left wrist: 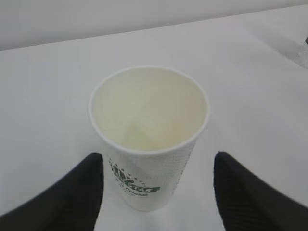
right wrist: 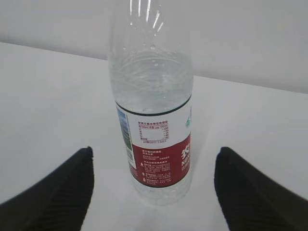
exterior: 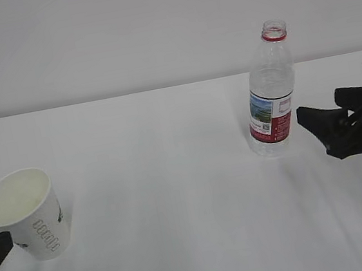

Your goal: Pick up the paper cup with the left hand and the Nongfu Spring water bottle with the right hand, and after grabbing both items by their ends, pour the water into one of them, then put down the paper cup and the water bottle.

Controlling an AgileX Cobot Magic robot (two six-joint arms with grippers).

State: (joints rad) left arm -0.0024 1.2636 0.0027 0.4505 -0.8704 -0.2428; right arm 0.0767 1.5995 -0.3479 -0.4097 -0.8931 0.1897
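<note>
Pictured on a plain white surface (exterior: 178,199), nearest the exterior camera at lower left: the paper cup (exterior: 25,213), upright though leaning in that slanted view, green logo to the side, and inside it only bare, pale, slightly yellowish wall (left wrist: 149,113). Just beside the cup's base, one dark tip of the left hand (left wrist: 156,192), jaws spread wide to either side of the cup in the left wrist view and touching nothing, with white surface visible between each finger and the cup wall. Seemingly set down, or not yet picked up; impossible to tell which from this moment alone. Further back and to the right: the Nongfu Spring water bottle (exterior: 270,91), upright and uncapped, red neck ring at the top, red-and-white label facing the front. Near it on the right, the right hand (exterior: 327,127), jaws likewise open and empty, tips pointed at the label but apart from it. In the right wrist view, the bottle centred between the two fingers with clear gaps on both sides. Both items placed well apart, probably so each arm reaches its own without crossing the middle. Behind everything, a bare pale wall (exterior: 114,35).
</note>
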